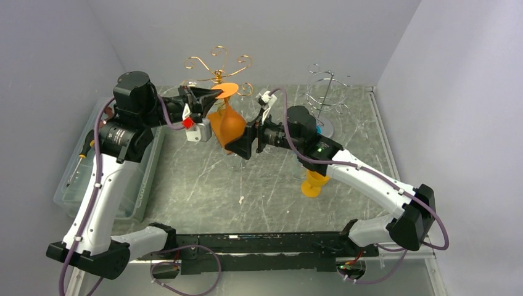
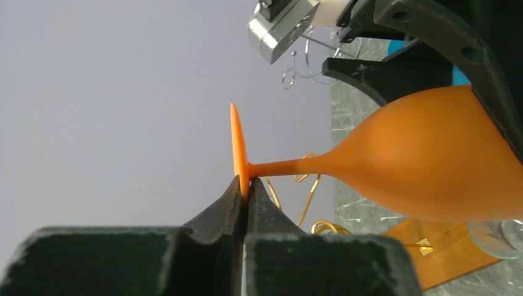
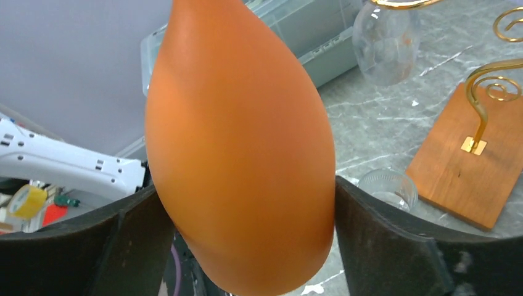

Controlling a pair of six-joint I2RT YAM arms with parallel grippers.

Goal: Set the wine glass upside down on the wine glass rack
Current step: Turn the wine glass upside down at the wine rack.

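A grey-green marbled table (image 1: 203, 185) is filling the middle of the overhead view, and plain pale walls (image 1: 259, 37) are closing it in at the back and on both sides. A clear plastic bin (image 1: 140, 185) is sitting along the table's left edge. The gold wine glass rack (image 1: 219, 61) is standing at upper centre close to the back wall, and a silver wire rack (image 1: 327, 92) is standing at upper right. A second orange glass (image 1: 314, 183) is resting on the marble at centre right, partly under the right arm.

The orange wine glass (image 1: 227, 126) is hanging in the air just in front of the gold rack, foot (image 1: 227, 90) uppermost and bowl below. The left gripper (image 2: 245, 185) is pinching the rim of the foot, its fingers closed tight on it. The right gripper (image 1: 237, 143) is reaching in from the right, its fingers spread wide on either side of the bowl and lying right against it; whether they are pressing cannot be told.

Bare marble is lying open across the lower centre and along the right edge.
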